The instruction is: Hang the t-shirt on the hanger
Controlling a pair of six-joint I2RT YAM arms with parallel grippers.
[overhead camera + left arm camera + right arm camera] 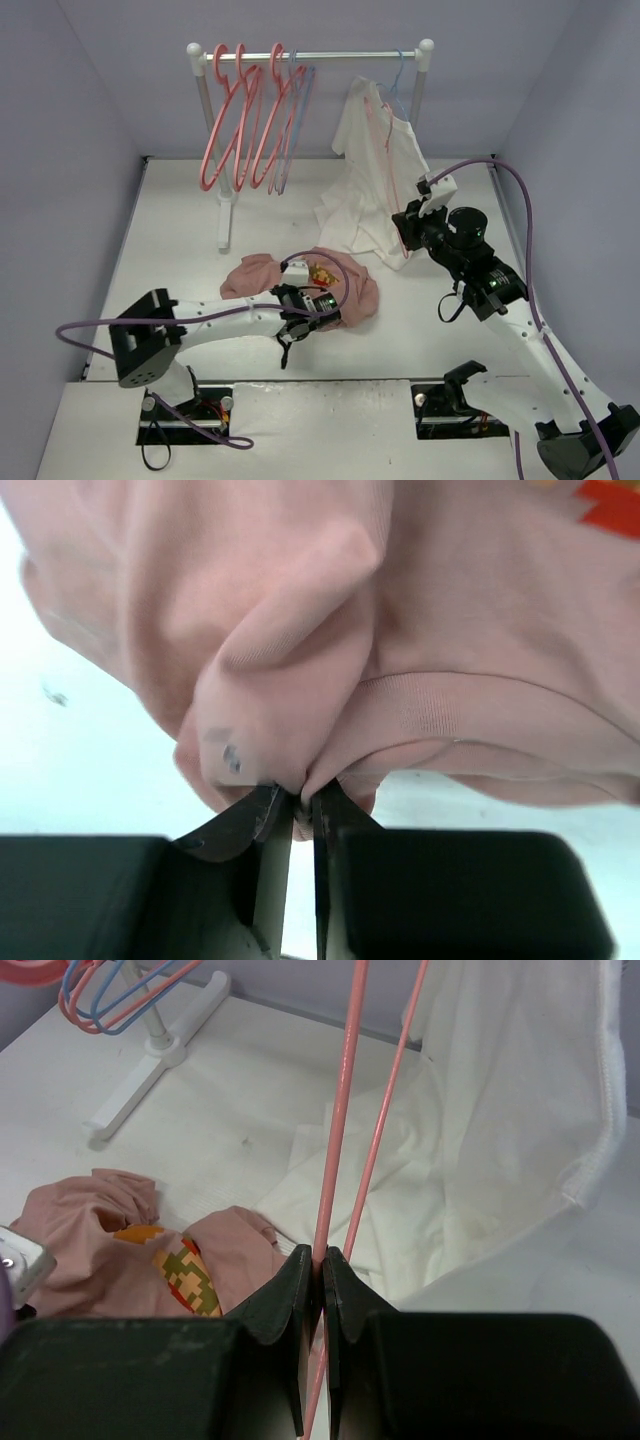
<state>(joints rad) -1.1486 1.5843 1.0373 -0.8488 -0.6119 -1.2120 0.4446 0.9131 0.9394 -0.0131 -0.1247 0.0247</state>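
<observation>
Left tool (297, 802): clamped on a bunched fold of the t-shirt (430, 600), heaped on the tabletop (170, 240), likely for lifting. Right tool (320, 1265): clamped on the hanger (342, 1110), probably steadying it beside the white shirt (500, 1110).

Two cloth garments: one dusty salmon-pink short-sleeved t-shirt (360, 290) and one white shirt (365, 190). One white rail rack (330, 56). Three thin coral-pink triangular hangers (240, 130) hang on it, as far as the overlap allows counting. There is also one lavender hanger (303, 105) and one pale blue hanger (399, 75). One more coral-pink hanger (340, 1110) stands by the white shirt. Two white-and-black robot arms (220, 320).
</observation>
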